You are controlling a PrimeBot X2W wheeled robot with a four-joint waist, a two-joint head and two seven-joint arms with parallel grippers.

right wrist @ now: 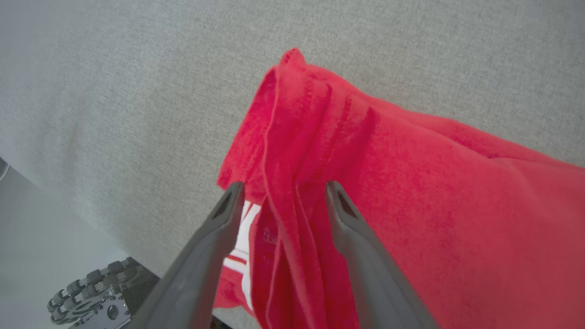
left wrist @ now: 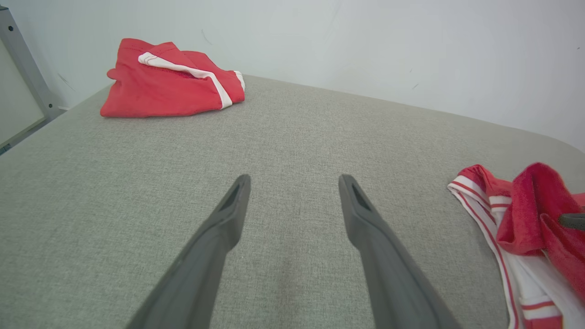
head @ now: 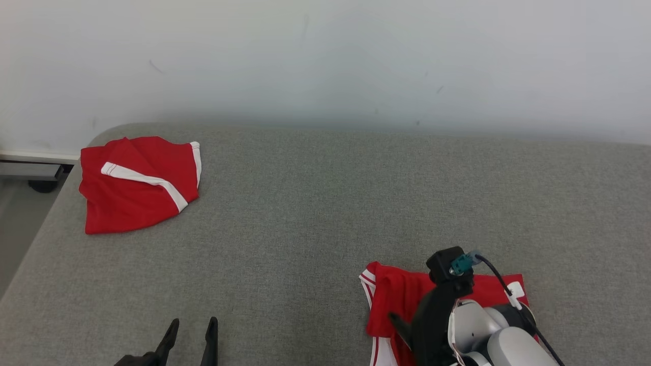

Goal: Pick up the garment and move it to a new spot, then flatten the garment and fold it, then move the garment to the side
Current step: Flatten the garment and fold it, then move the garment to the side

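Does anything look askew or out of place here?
The near red garment lies bunched rather than flat by the grey surface's front edge, a raised fold standing between the right gripper's parted fingers. The other red garment, far left, is only loosely folded.

Pale wall [head: 325,61] behind a grey fabric tabletop [head: 305,213].
The wall fills the upper frame, plain and faintly scuffed; the tabletop's corner rounds off at upper left, beside a strip of grey floor [head: 15,234] and a pale baseboard [head: 30,156].

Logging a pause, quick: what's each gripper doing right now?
Left gripper: open, empty, over the grey surface.
Right gripper: open, straddling a raised fold of the near red garment.
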